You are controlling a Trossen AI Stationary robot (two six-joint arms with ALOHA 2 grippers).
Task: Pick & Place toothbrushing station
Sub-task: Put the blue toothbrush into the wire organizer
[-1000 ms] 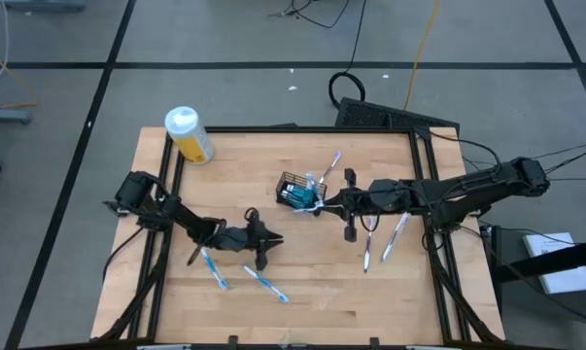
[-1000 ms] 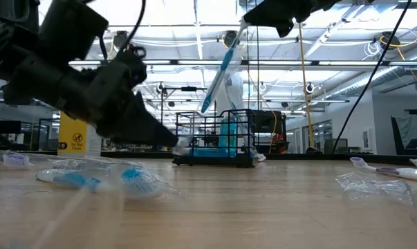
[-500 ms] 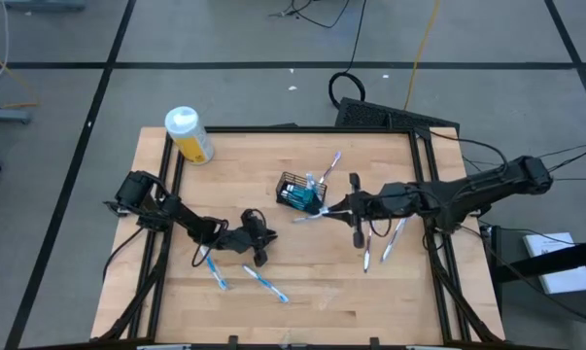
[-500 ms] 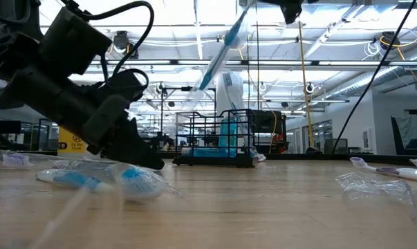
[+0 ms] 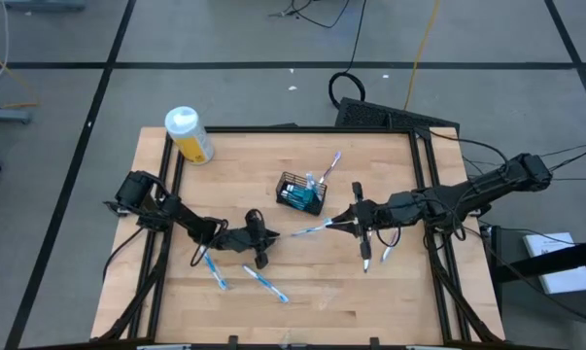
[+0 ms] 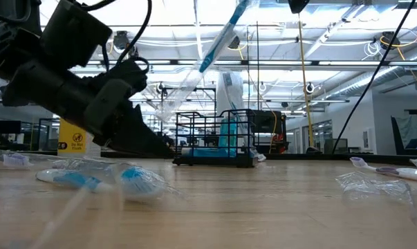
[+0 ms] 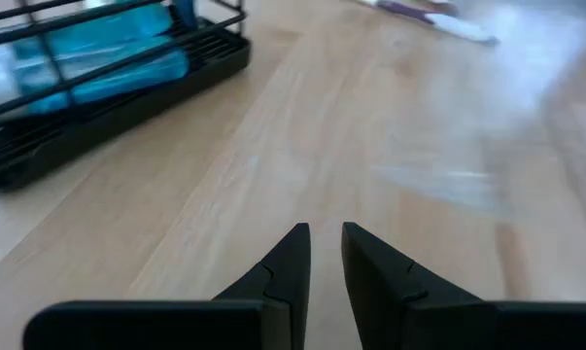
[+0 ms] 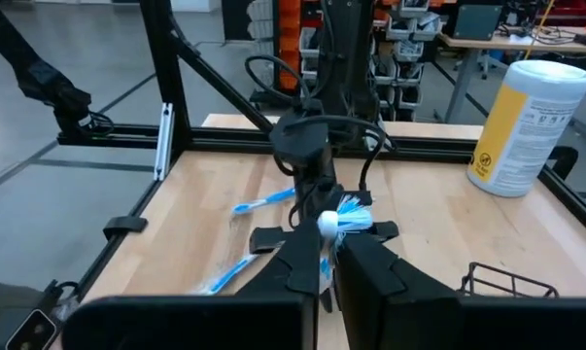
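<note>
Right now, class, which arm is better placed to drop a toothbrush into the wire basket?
Right: its tool already holds a toothbrush near the basket; the left tool holds nothing.

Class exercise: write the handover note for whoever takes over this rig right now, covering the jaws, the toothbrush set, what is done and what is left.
Right gripper: jaws shut on a toothbrush, held above the table right of the basket.
Left gripper: jaws nearly closed, empty, low over the table centre-left.
Done: teal tubes and one brush sit in the basket.
Left: the held brush, two wrapped brushes near the left gripper, two more on the right.
</note>
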